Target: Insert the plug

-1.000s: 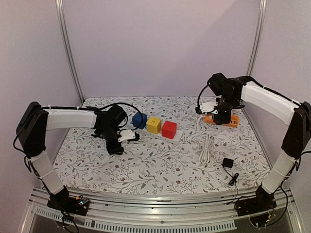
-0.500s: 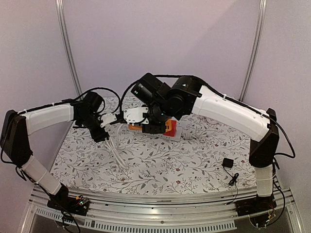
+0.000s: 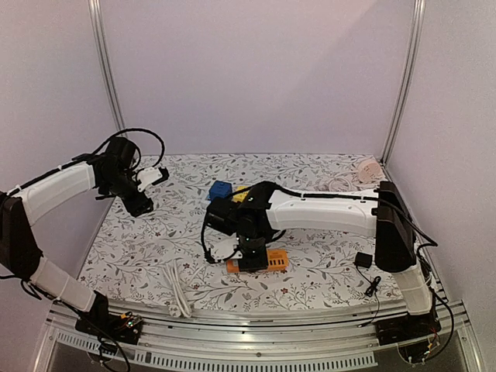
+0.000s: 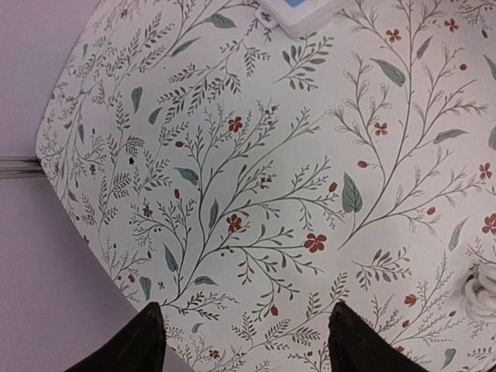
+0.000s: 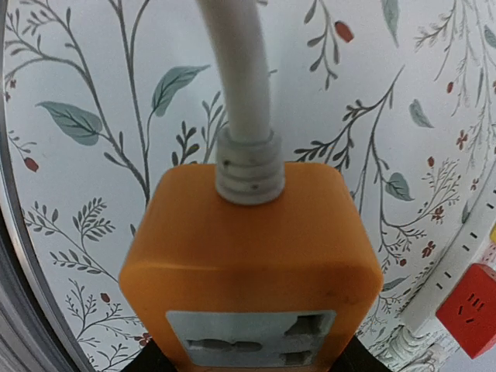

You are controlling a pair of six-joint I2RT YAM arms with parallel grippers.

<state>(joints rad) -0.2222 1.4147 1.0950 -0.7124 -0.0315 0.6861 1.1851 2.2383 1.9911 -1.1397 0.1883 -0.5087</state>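
Note:
My right gripper [image 3: 253, 260] is shut on an orange socket block [image 3: 260, 262] low over the table's front middle. In the right wrist view the block [image 5: 248, 248] fills the lower middle of the frame, its grey socket face toward me and a white cord [image 5: 236, 70] leaving its far end. Of the fingers, only the edges show beside it. A small black plug [image 3: 363, 260] with a thin black cord lies on the cloth to the right, apart from both grippers. My left gripper [image 3: 153, 177] is open at the back left, with nothing between its fingers [image 4: 147, 341].
A white power strip [image 5: 457, 267] carries coloured cube sockets: blue [image 3: 221, 190], yellow [image 3: 243, 194] and red [image 5: 469, 310]. My right arm hides much of it from above. A coiled white cable [image 3: 178, 288] lies at the front left. A pink object [image 3: 368, 167] sits in the back right corner.
My right arm has carried the orange block from the back right to the front middle. My left arm has swung to the back left and opened wider. The white cable now lies front left.

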